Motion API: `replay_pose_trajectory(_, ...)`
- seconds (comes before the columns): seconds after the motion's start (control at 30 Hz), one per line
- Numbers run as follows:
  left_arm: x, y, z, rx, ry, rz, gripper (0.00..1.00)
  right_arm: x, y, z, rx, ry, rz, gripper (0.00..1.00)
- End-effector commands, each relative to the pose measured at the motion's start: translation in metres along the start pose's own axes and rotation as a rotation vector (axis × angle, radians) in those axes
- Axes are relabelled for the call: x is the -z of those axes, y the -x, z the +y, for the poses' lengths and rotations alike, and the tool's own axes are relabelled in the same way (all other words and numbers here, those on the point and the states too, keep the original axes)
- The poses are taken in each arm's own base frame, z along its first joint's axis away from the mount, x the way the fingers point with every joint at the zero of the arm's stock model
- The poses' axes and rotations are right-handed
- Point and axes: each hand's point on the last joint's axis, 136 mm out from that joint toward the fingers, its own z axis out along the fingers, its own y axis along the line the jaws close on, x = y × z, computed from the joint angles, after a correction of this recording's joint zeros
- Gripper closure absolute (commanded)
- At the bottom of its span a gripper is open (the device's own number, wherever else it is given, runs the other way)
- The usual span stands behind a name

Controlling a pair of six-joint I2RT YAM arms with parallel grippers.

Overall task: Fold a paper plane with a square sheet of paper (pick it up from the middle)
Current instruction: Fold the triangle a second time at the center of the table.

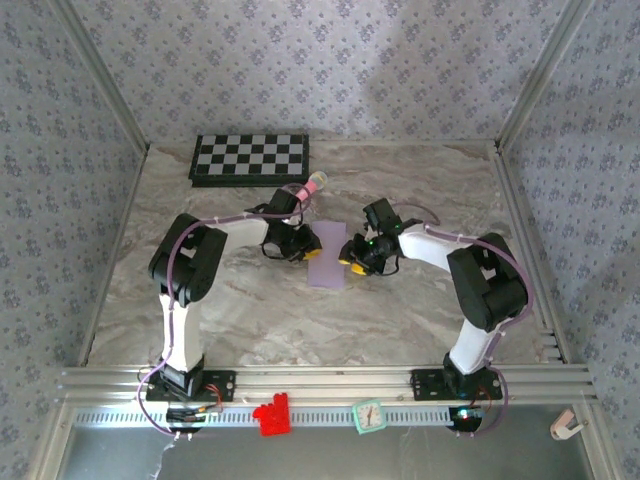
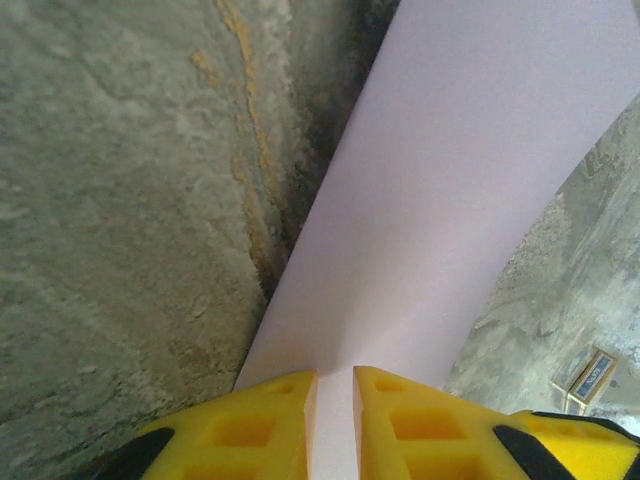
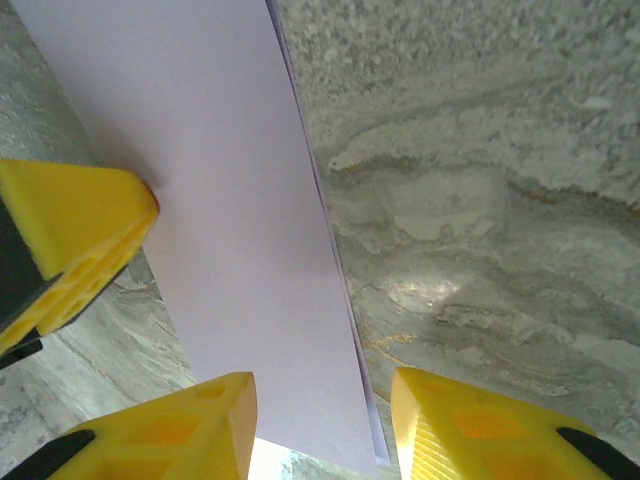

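Top: sheet (image 1: pixel 328 257) sat mid-bench (image 1: pixel 400 310), between my claws. L wrist: left claw (image 2: pixel 335 388) clamped on sheet's edge. R wrist: right claw (image 3: pixel 320 400) stood apart, astride the other edge. Risk: a one-sided pull could slip or crumple the paper.

sheet (image 2: pixel 450 200) cropped at top, small label (image 2: pixel 591 375) illegible

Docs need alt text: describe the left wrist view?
The left end effector, yellow-fingered, pinches the near edge of a pale-lavender sheet of paper that stretches away over the grey marbled table.
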Motion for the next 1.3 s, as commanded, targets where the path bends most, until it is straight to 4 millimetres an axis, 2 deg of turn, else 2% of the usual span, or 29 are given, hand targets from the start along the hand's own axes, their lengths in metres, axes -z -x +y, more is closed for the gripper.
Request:
replay_pose_trajectory(0.0, -0.007, -0.005, 0.027, 0.066, 0.069, 0.011, 0.81, 0.001, -0.010, 0.003, -0.007, 0.021, 0.026, 0.57)
replay_pose_trajectory(0.5, -0.009, -0.008, 0.039, 0.103, 0.107, 0.022, 0.82, -0.006, -0.030, -0.002, 0.026, 0.009, 0.082, 0.61)
replay_pose_trajectory(1.27, -0.009, -0.009, 0.039, 0.124, 0.109, 0.027, 0.82, -0.012, -0.045, -0.004, 0.065, -0.011, 0.134, 0.62)
